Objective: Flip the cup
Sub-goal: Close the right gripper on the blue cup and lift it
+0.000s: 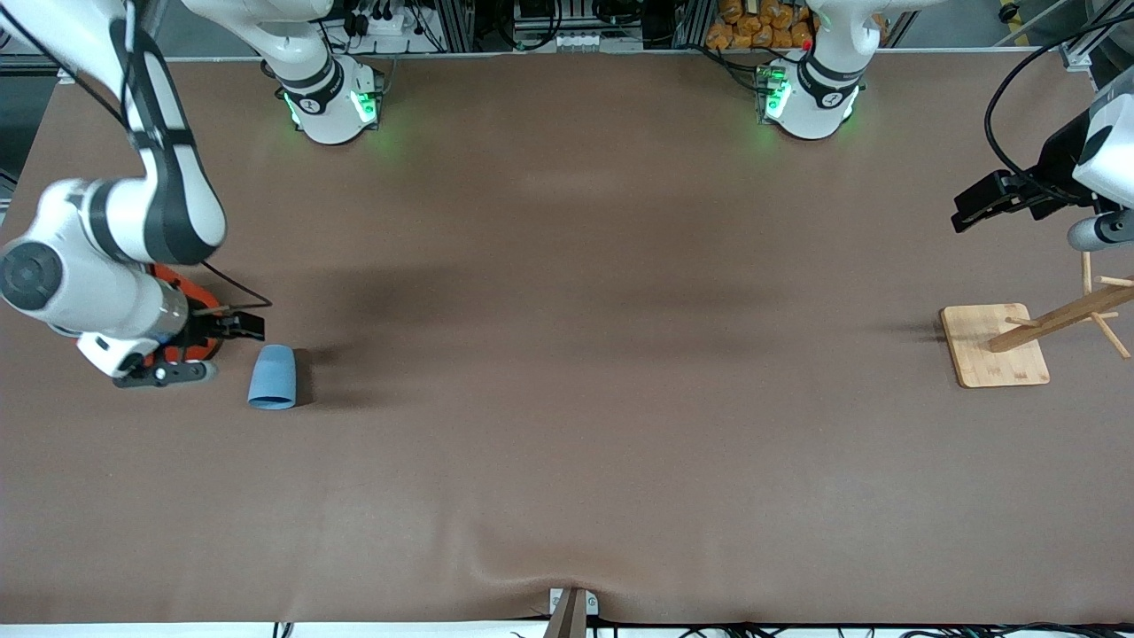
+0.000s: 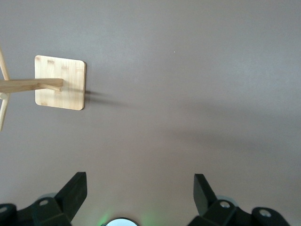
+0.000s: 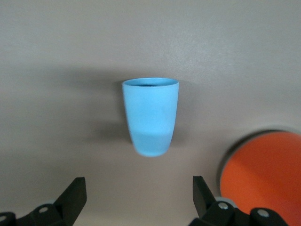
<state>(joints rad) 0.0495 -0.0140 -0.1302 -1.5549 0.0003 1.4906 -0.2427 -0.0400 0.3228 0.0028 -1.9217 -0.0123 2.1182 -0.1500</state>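
Lying on its side near the right arm's end of the table, the cup (image 1: 272,377) points its wide mouth toward the front camera and its narrow base toward the robots' edge. Long axis runs roughly front edge to robots' edge, slightly skewed. Nothing touches it.

Right gripper (image 1: 205,347) hangs just beside the cup, toward the table's end, fingers apart and empty. In the right wrist view the cup (image 3: 150,115) sits ahead of the spread fingers (image 3: 73,193), centred between them. Can (image 3: 263,172), orange, stands close by, mostly hidden under the arm in the front view.

Right arm is much the nearer; judged the one to grasp, closing across the cup's sides.

Rack (image 1: 997,344) stands at the left arm's end. Left gripper (image 1: 979,206) waits over that end, fingers apart, holding nothing.
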